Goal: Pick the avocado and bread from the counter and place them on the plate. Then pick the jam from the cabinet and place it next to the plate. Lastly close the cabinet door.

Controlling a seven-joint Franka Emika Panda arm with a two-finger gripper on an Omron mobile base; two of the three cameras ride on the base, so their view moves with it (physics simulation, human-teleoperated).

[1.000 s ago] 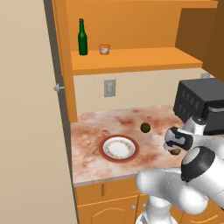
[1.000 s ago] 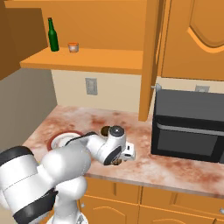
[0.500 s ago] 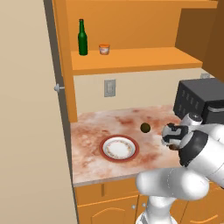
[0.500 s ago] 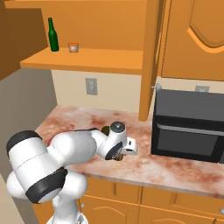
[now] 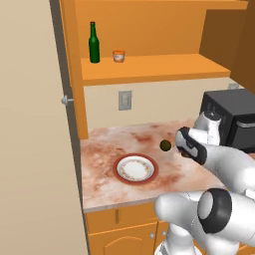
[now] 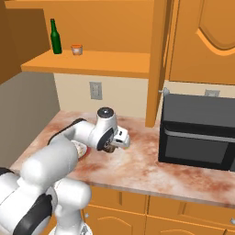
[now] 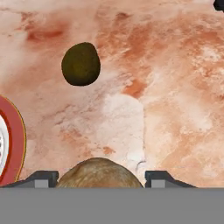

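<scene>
Currently logged from my remote station: 1 gripper (image 7: 100,177), fingers closed on 1 bread (image 7: 99,173), held above the counter (image 5: 104,174). 1 avocado (image 5: 165,145) lay on the worktop, just beside the gripper and apart from the plate (image 5: 135,168), which carried nothing that I could see. 1 jam (image 5: 118,56) stood on the shelf of the cabinet (image 5: 149,68), near 1 green bottle (image 5: 93,43). 1 black microwave (image 6: 199,133) sat at the counter's right end. Cabinet door (image 6: 156,59) stood open.
</scene>
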